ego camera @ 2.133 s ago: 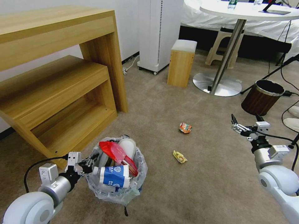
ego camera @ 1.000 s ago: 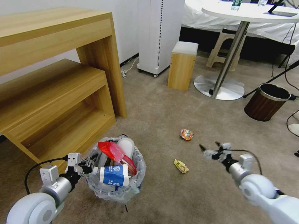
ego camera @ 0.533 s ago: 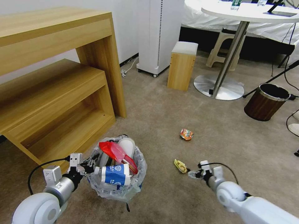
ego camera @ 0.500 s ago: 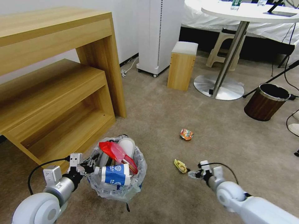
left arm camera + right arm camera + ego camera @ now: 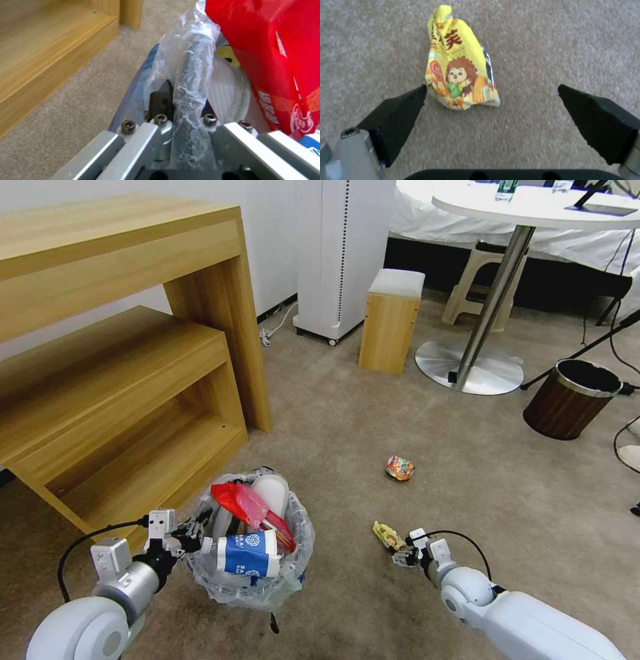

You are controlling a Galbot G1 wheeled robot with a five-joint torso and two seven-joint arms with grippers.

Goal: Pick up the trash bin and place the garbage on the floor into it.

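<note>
Floor: beige carpet (image 5: 507, 500) is seen beside a wooden shelf unit (image 5: 120, 380); a crumpled orange wrapper (image 5: 399, 468) lies well apart from both arms.
Trash bin: the trash bin (image 5: 252, 587), packed with a red wrapper (image 5: 248, 507) and a blue-white carton (image 5: 245, 555), is held by its bagged rim near the shelf unit.
Left gripper: the left gripper (image 5: 181, 111) is clamped over that rim.
Right gripper: the right gripper (image 5: 491, 100) is held low over the carpet, fingers spread wide.
Key relation: the yellow wrapper (image 5: 460, 65) lies just ahead of the spread fingers, off-centre toward one pad, which its near corner seems to touch; its long axis runs away from the gripper. The right arm is judged nearer.
Change: half a second ago the right gripper was short of the wrapper; it has been brought up to it. The bin is unmoved.
</note>
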